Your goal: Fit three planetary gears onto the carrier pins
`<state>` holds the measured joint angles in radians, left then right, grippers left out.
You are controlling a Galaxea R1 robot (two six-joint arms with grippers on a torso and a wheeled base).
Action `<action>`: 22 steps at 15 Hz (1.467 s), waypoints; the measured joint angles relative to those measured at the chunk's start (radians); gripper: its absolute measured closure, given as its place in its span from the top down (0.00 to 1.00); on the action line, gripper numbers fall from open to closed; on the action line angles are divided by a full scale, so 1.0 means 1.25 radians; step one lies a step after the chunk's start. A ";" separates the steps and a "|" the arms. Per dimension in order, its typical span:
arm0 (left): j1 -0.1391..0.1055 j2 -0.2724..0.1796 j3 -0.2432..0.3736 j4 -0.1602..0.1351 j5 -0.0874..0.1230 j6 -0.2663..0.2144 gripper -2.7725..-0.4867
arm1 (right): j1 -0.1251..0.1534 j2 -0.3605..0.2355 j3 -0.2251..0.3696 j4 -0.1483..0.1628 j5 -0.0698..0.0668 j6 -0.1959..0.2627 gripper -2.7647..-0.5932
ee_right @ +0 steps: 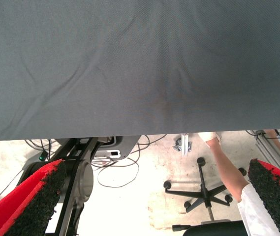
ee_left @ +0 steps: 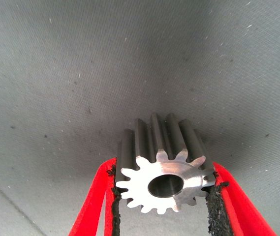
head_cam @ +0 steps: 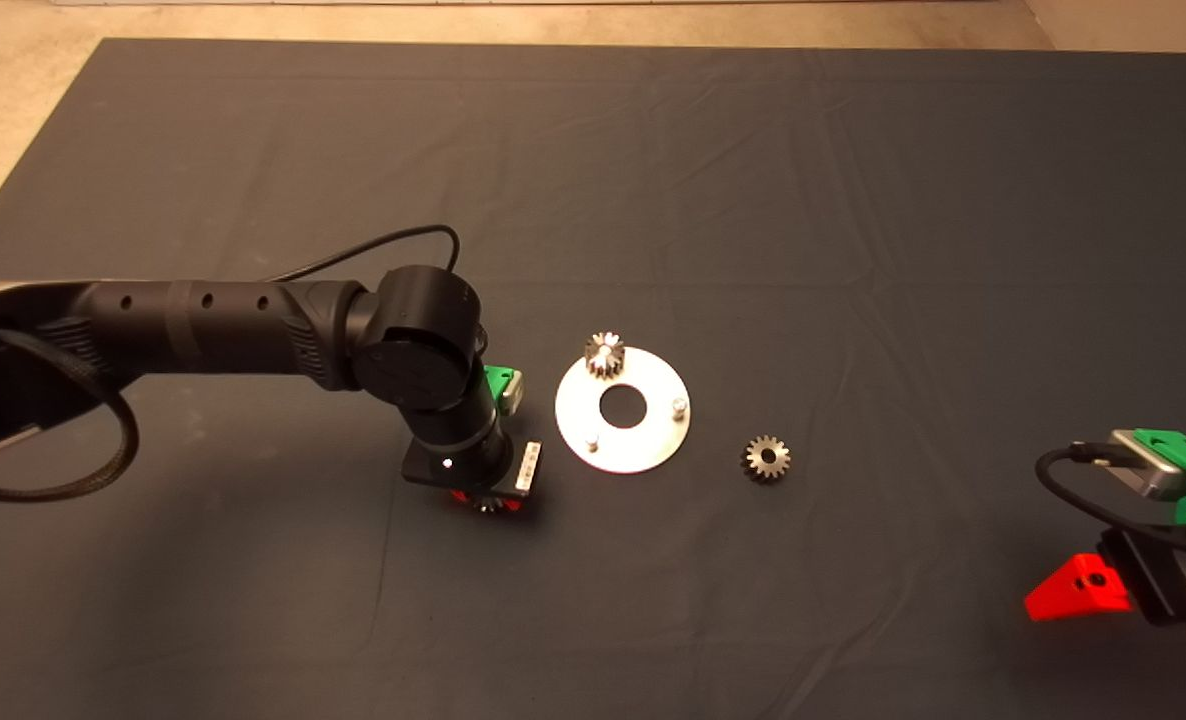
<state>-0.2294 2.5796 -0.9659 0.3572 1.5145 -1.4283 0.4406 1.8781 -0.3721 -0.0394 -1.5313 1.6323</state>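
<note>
A shiny round disc (head_cam: 643,440) with a centre hole lies mid-mat. One planetary gear (head_cam: 604,355) sits on its far pin. Two bare carrier pins (head_cam: 680,405) (head_cam: 591,441) stand on the disc. Another gear (head_cam: 767,458) lies flat on the mat to the disc's right. My left gripper (head_cam: 488,502) hangs just left of the disc, shut on a third gear (ee_left: 164,172), whose teeth press against both black pads. My right gripper (head_cam: 1078,588) rests at the lower right edge, open and holding nothing.
The dark mat (head_cam: 753,200) spreads wide behind the disc. A black cable (head_cam: 373,248) loops over the left arm. In the right wrist view, beyond the mat's edge (ee_right: 140,135), I see the floor with a chair base (ee_right: 206,189) and a person's leg (ee_right: 228,169).
</note>
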 joint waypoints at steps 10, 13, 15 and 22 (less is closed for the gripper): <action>-0.048 0.056 0.095 0.008 0.009 0.065 0.16 | 0.000 0.000 0.000 0.001 0.000 0.000 0.99; -0.068 0.062 0.079 0.007 0.010 0.127 0.16 | 0.000 0.000 0.000 0.001 0.000 0.000 0.99; -0.082 0.066 0.049 0.008 0.010 0.155 0.16 | 0.000 0.000 0.000 0.001 0.000 0.000 0.99; -0.112 0.131 -0.051 0.005 0.009 0.109 0.16 | 0.000 -0.001 0.000 0.001 0.000 0.000 0.99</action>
<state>-0.3698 2.7430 -1.0294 0.3636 1.5255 -1.2918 0.4402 1.8772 -0.3721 -0.0377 -1.5313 1.6323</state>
